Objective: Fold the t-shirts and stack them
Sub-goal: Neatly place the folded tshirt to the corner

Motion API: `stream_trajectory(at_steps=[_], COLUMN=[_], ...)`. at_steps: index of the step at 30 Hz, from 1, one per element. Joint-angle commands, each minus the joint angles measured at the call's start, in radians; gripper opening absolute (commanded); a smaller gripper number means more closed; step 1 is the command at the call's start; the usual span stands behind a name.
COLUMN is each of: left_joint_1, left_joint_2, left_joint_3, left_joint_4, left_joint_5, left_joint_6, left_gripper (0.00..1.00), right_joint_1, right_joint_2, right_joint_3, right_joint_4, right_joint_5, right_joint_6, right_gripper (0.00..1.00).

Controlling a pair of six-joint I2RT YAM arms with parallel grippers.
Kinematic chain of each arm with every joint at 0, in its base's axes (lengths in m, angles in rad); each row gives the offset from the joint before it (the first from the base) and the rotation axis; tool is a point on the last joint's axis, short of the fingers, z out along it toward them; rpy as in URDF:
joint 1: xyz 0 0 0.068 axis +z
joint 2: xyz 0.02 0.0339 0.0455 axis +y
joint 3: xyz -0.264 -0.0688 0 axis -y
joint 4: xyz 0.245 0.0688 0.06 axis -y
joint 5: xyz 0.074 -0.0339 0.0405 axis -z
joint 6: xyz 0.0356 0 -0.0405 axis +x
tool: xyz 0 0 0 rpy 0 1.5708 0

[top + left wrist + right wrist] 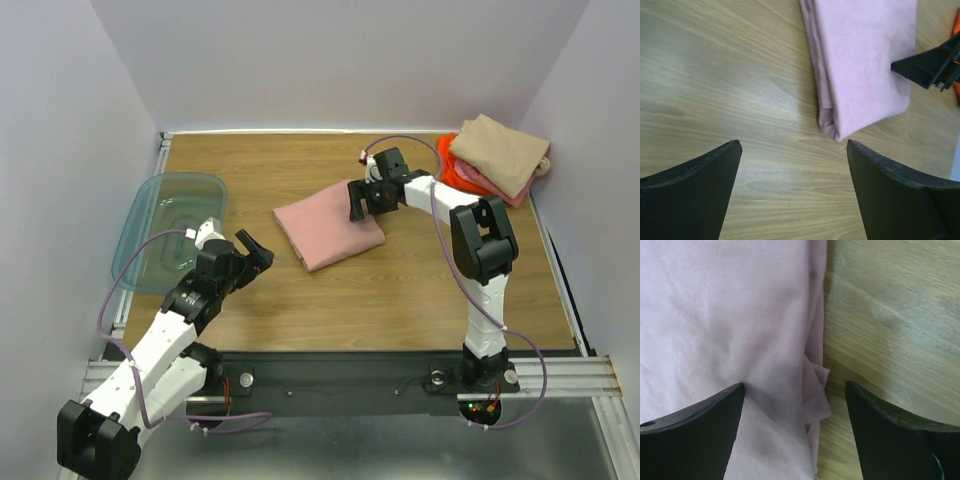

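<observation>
Folded dusty-pink cotton t-shirt point(328, 230) lies flat mid-table on the wooden table point(400, 300), folded edges toward the near left. Right gripper point(365, 212) at the shirt's far right edge, fingers spread wide: one over cloth, the other over bare wood; nothing clamped. Left gripper point(262, 250) near left of the shirt over bare wood, fingers also apart, holding nothing. Stack of folded tan, pink and orange t-shirts point(497, 153) in the far right corner. Clear teal plastic bin point(170, 225) at the left edge.
</observation>
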State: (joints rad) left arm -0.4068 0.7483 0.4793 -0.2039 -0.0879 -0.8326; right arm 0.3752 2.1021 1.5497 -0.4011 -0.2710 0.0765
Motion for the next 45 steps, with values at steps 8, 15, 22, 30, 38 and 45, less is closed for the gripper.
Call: stream_trajectory(at_steps=[8, 15, 22, 30, 38, 45], left_joint_1=[-0.001, -0.001, -0.001, -0.001, -0.001, -0.001], left_joint_2=[-0.089, -0.142, -0.184, -0.194, -0.188, -0.132], left_joint_3=[0.004, 0.019, 0.030, 0.050, 0.064, 0.090], left_joint_4=[-0.111, -0.163, -0.198, -0.227, -0.241, -0.255], left_joint_5=[-0.072, -0.131, -0.159, -0.205, -0.227, -0.249], left_joint_6=[-0.045, -0.085, -0.103, -0.118, -0.115, -0.108], left_gripper=[0.98, 0.98, 0.98, 0.98, 0.98, 0.98], right_joint_1=[0.116, 0.180, 0.182, 0.165, 0.058, -0.048], right_joint_2=[0.059, 0.059, 0.024, -0.019, -0.024, -0.030], right_joint_3=[-0.062, -0.155, -0.145, -0.027, 0.142, 0.266], right_joint_4=[0.057, 0.117, 0.154, 0.212, 0.228, 0.229], right_joint_5=[0.249, 0.335, 0.542, 0.762, 0.793, 0.793], right_joint_6=[0.048, 0.077, 0.134, 0.020, -0.132, -0.239], right_gripper=[0.76, 0.38, 0.04, 0.00, 0.00, 0.01])
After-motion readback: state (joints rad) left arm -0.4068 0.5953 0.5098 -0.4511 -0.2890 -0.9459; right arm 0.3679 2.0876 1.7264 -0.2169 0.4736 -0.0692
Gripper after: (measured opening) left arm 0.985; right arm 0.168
